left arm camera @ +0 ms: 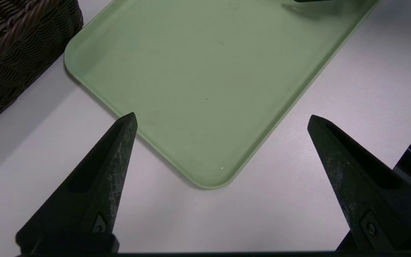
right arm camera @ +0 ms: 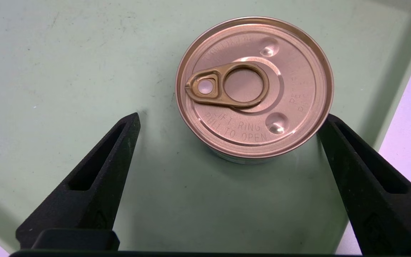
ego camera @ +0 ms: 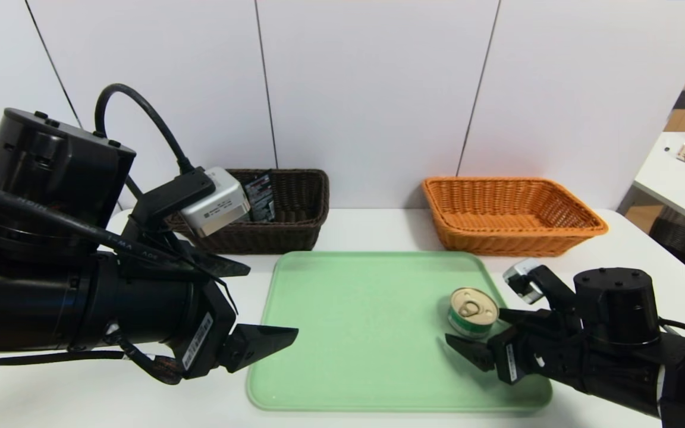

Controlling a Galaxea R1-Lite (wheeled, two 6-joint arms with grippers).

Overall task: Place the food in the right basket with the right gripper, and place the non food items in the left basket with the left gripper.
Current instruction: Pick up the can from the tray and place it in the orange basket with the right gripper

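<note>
The food can [ego camera: 473, 312], ring-pull lid facing up, is set upright on the green tray [ego camera: 342, 333], toward its right side. The right gripper [ego camera: 478, 334] is placed low over the tray beside the can, its fingers spread wide — one tip is seen right at the can's rim, the other well apart from it, and nothing is clamped. The left gripper [ego camera: 273, 302] is held near the tray's left edge, its fingers also spread wide, with nothing gripped. Behind the tray, two baskets are seen on the white table [ego camera: 372, 229]: the dark brown left basket [ego camera: 298, 229], in which a dark printed package [ego camera: 259, 197] is held, and the orange right basket [ego camera: 512, 232].
</note>
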